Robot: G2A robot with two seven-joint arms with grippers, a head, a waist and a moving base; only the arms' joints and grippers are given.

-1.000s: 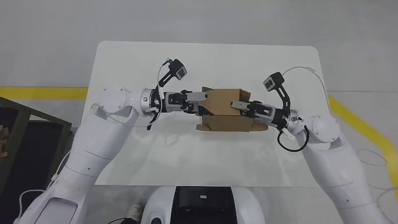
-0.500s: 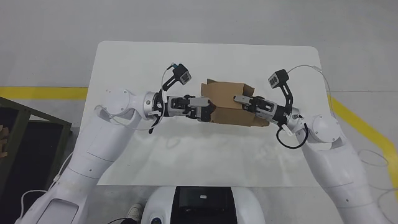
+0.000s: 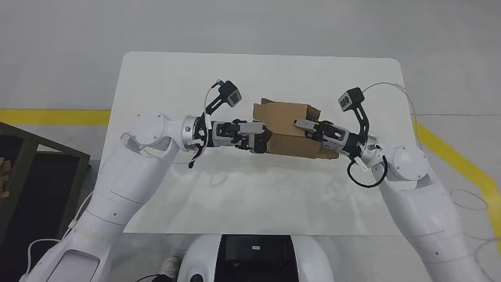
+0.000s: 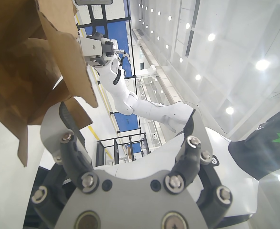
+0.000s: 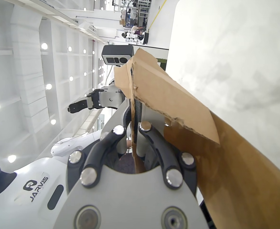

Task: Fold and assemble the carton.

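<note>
Bright, even light pours down from rows of ceiling lamps [image 4: 261,65], and in the left wrist view they show as round, glowing spots. The white bench [image 3: 156,86] glows pale, with only soft, faint shadows. The carton [image 3: 286,119] is shaded inside. Both wrist views bend straight lines near their edges.

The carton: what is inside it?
The carton shows bare cardboard walls and folded flaps inside, no loose object. The flaps cover its deeper part, so that cannot be seen.
</note>
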